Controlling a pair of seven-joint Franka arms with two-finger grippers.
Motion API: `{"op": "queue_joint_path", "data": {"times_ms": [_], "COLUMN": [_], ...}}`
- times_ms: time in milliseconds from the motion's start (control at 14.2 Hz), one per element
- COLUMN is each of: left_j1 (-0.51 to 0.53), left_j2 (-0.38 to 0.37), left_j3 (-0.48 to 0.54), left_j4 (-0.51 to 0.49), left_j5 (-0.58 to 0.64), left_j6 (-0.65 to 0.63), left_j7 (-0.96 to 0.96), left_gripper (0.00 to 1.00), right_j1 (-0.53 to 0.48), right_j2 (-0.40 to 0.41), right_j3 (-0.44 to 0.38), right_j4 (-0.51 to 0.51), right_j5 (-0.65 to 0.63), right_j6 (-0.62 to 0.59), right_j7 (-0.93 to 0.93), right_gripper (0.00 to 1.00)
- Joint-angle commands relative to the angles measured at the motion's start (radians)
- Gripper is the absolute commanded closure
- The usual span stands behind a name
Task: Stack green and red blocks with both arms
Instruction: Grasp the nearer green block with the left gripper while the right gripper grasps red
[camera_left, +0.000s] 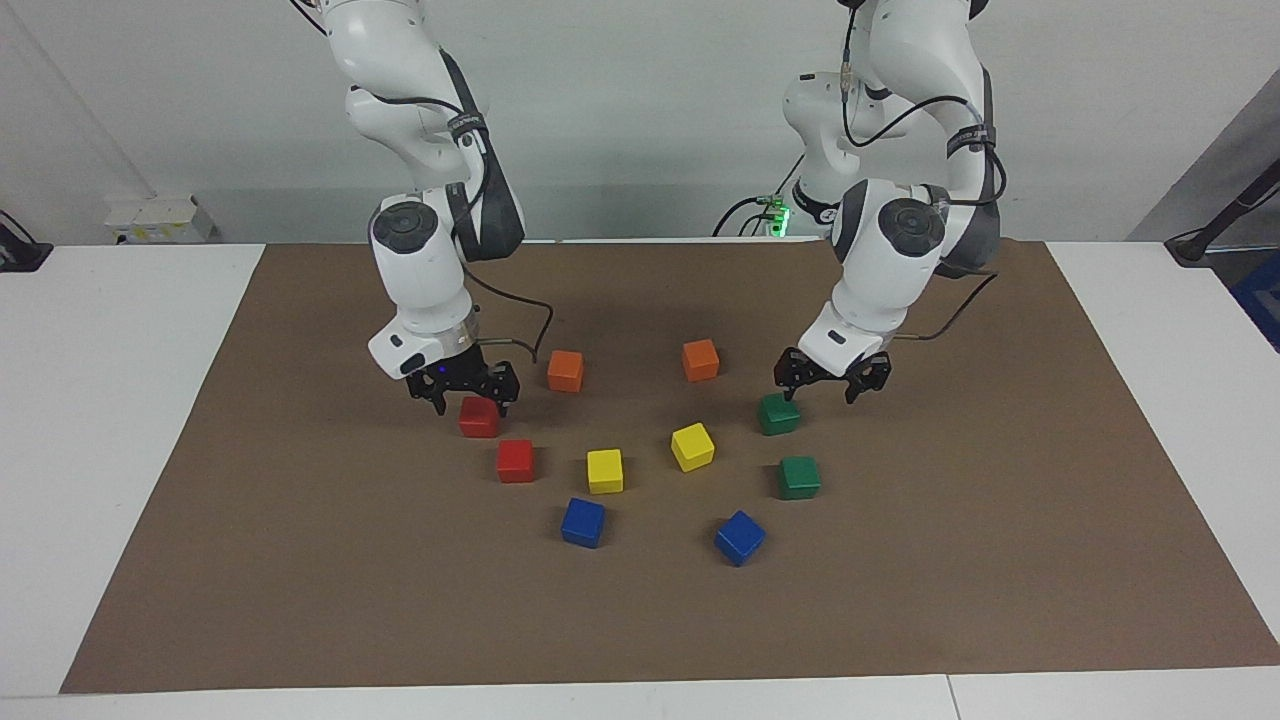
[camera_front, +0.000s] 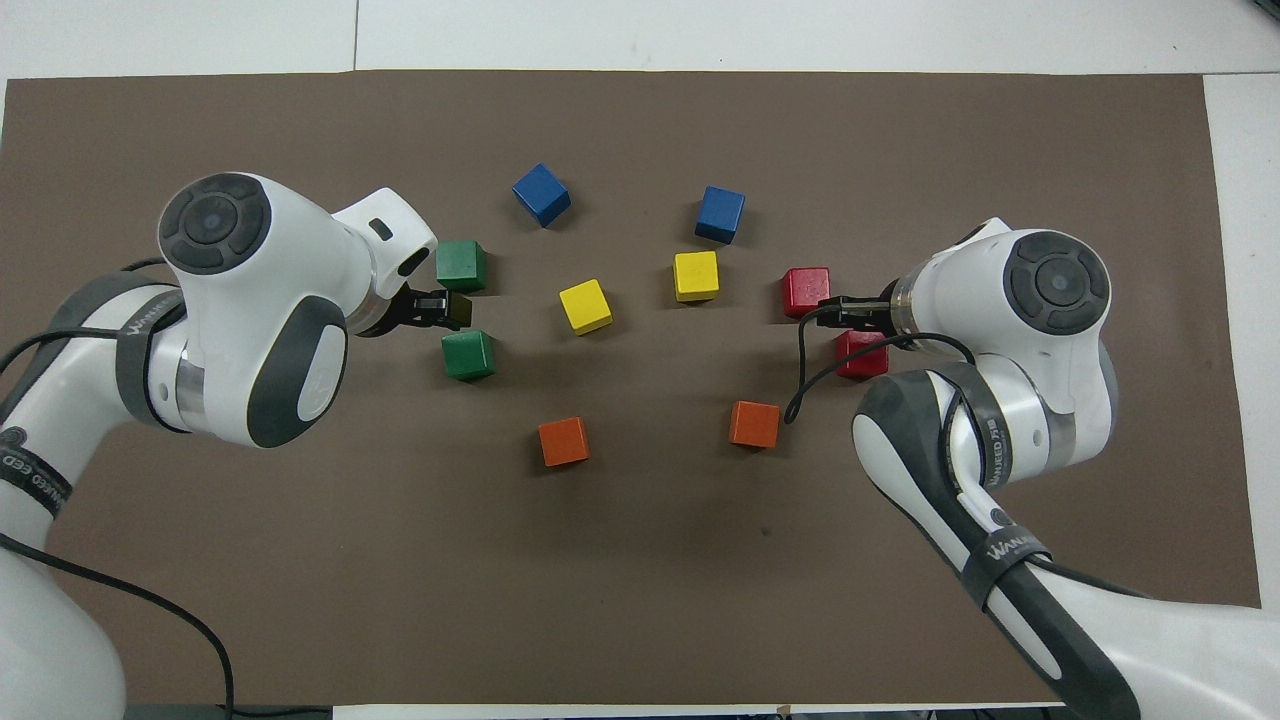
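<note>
Two red blocks lie on the brown mat toward the right arm's end, one nearer to the robots than the other. Two green blocks lie toward the left arm's end, one nearer than the other. My right gripper hangs open just over the nearer red block, a finger to each side of its top. My left gripper is open and well above the table by the nearer green block, slightly toward the left arm's end. Neither holds anything.
Among the task blocks lie two orange blocks, two yellow blocks and two blue blocks. The brown mat covers most of the white table.
</note>
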Motion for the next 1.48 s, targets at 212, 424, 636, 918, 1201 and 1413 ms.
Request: {"op": "queue_joint_path", "data": {"times_ms": [212, 424, 636, 918, 1201, 1413], "left_j1": [-0.046, -0.083, -0.084, -0.097, -0.098, -0.098], "left_j2": [0.024, 0.055, 0.056, 0.056, 0.056, 0.056], "left_j3": [0.014, 0.017, 0.019, 0.020, 0.020, 0.020], "left_j4": [-0.084, -0.085, -0.088, -0.111, -0.136, -0.137], "left_j5": [-0.029, -0.029, -0.023, -0.017, -0.014, -0.014], "left_j6": [0.143, 0.168, 0.157, 0.166, 0.169, 0.174], "left_j7": [-0.087, -0.145, -0.145, -0.157, -0.162, -0.171], "left_gripper": [0.00, 0.00, 0.00, 0.00, 0.04, 0.17], "right_j1": [0.004, 0.006, 0.006, -0.004, -0.068, -0.207], "right_j2": [0.049, 0.064, 0.071, 0.069, 0.067, 0.093], "right_j3": [-0.003, -0.003, -0.004, -0.003, -0.004, -0.004], "right_j4": [-0.021, -0.037, -0.046, -0.052, 0.020, 0.147], "right_j5": [0.003, 0.003, 0.003, 0.003, 0.002, 0.003], "right_j6": [0.092, 0.126, 0.127, 0.100, -0.015, -0.115], "right_j7": [0.015, 0.012, 0.010, 0.007, -0.074, -0.347], "right_gripper": [0.00, 0.00, 0.07, 0.51, 1.00, 1.00]}}
